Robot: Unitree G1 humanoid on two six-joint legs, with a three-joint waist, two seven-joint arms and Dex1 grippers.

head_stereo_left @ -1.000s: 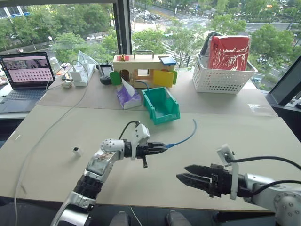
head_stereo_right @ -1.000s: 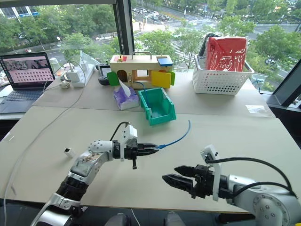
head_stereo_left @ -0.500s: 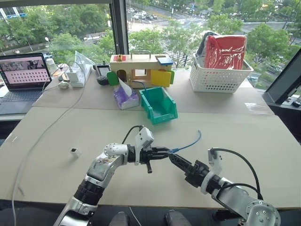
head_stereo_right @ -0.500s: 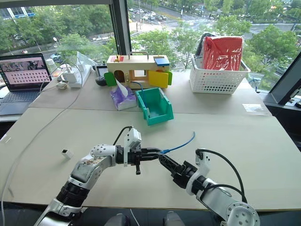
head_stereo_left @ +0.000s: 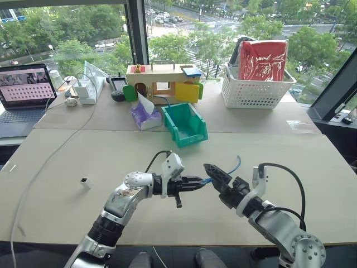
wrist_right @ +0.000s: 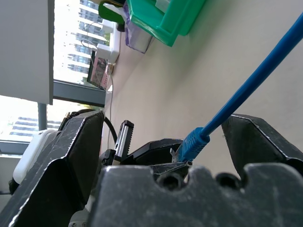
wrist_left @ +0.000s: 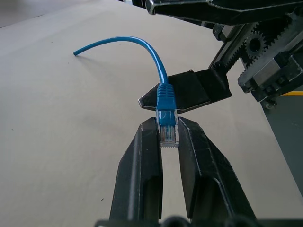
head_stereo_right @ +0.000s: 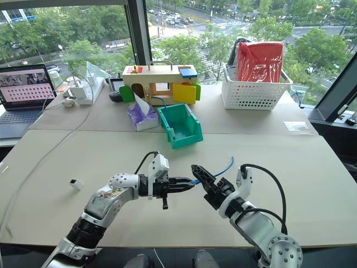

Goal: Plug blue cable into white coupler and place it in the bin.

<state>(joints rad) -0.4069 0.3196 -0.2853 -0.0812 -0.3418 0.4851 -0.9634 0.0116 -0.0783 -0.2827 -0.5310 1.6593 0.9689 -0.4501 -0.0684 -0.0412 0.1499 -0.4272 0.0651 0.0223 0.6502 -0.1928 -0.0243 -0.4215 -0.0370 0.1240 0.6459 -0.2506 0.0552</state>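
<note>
Above the table's (head_stereo_left: 312, 167) middle, we hold the blue cable (wrist_left: 158, 71).
Our left gripper (wrist_left: 168, 135) clamps its plug; our right gripper (head_stereo_left: 215, 174), fingers spread, straddles the cable beside it.

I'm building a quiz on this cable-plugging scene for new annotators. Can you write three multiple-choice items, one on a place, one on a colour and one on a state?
1. Where is the white coupler?
A. in the bin
B. alone on the table, on the robot's left
C. in the right gripper

2. What colour is the bin?
A. green
B. red
C. white

3. How does the left gripper stand?
A. open above the table
B. shut on nothing
C. shut on the blue cable at its plug

Answers:
1 B: it lies apart from both arms.
2 A: the bin beside the tissue box is green.
3 C: its fingers clamp the clear plug, while the right gripper stands open around the cable close by.
</note>
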